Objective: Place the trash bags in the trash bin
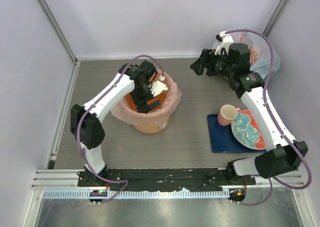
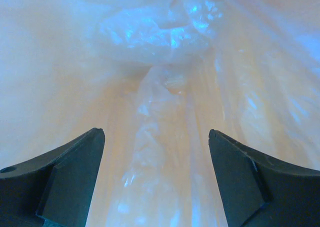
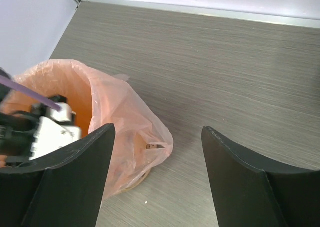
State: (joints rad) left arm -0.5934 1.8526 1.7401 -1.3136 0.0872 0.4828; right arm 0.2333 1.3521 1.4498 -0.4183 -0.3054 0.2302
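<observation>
- Left gripper (image 1: 149,101): lowered into the mouth of the trash bin, which stands left of the table's centre; the jaws stand apart and released; the left wrist view shows nothing between the fingers (image 2: 75,167), only crinkled film ahead of them.
- Trash bag (image 1: 170,104): the pale-pink film is folded outward over the bin rim all round and its body hangs down inside; a loose skirt sags down the outer wall on the side facing the right edge of the table (image 1: 195,152); whether it reaches the tabletop cannot be told.
- Trash bin (image 1: 149,128): upright; the orange wall shows through the film near its base.
- Step in hand, as judged: seating the bag inside the bin; insertion looks nearly complete.
- Next move, as judged: lift the left gripper straight up with the jaws apart, so the thin film does not snag and pull the fold off the rim.
- Right gripper (image 1: 197,67): raised near the far right corner, aimed at the bin; jaws spread, holding nothing; well apart from the bag.
- Pink cup (image 1: 228,114), plate (image 1: 247,129) and blue mat (image 1: 220,137): near the right edge; not involved.
</observation>
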